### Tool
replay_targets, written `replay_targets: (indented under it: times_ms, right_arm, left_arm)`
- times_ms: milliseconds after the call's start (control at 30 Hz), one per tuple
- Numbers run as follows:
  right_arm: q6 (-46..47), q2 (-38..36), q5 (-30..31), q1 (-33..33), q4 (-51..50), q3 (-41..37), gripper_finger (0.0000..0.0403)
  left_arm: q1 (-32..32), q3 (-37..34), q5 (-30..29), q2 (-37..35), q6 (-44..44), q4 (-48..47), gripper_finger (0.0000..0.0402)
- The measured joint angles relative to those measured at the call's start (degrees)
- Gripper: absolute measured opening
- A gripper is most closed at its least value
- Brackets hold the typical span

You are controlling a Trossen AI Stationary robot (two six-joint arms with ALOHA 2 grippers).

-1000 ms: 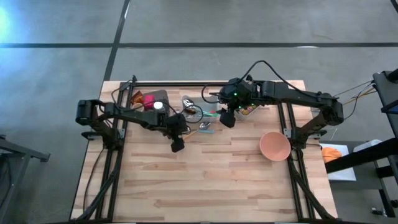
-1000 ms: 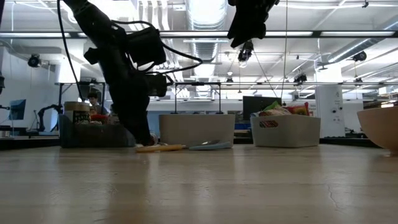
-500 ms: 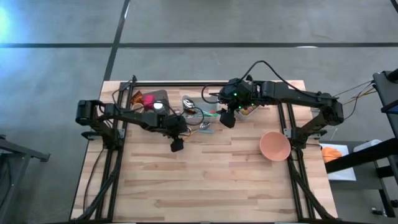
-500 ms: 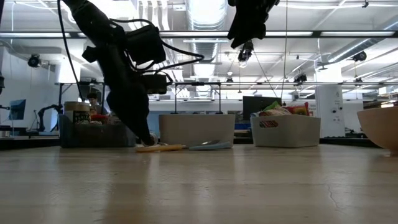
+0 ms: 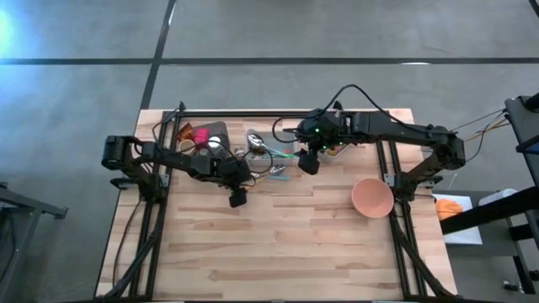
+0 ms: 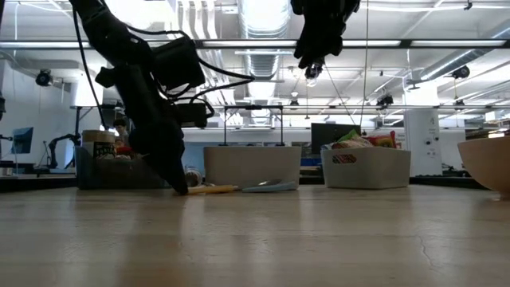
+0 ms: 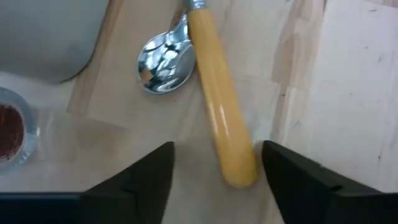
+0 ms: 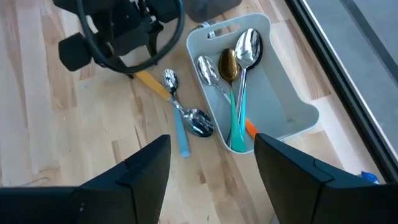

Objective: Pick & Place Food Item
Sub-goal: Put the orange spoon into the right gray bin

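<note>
Spoons on the bare wood number two: a yellow-handled spoon [image 7: 219, 118] and a blue-handled spoon [image 8: 184, 127], lying crossed next to the grey cutlery tray [image 8: 283, 102]. The tray holds three more spoons [image 8: 231, 65]. One dark bin [image 5: 208, 135], one white bin of food packets [image 6: 366, 165] and one orange bowl [image 5: 372, 198] also stand on the table [image 5: 286, 244].

The left gripper [image 7: 214, 171] is down at the tabletop with fingers released, straddling the yellow handle without contact. The right gripper [image 8: 208, 163] hangs above the tray, fingers spread and holding nothing.

The near half of the table is open wood; the bowl sits at the right edge.
</note>
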Motion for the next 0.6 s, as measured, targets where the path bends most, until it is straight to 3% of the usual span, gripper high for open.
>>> replay_targets:
  times_ms: [333,600]
  right_arm:
    - [0.3,0.0,0.0,0.0,0.1,-0.7,0.0231]
    - [0.5,0.0,-0.1,0.0,0.1,-0.7,0.0231]
  left_arm:
    - [-0.3,0.0,-0.2,0.0,0.0,2.0,0.0099]
    - [-0.2,0.3,3.4,-0.1,-1.7,2.8,0.0006]
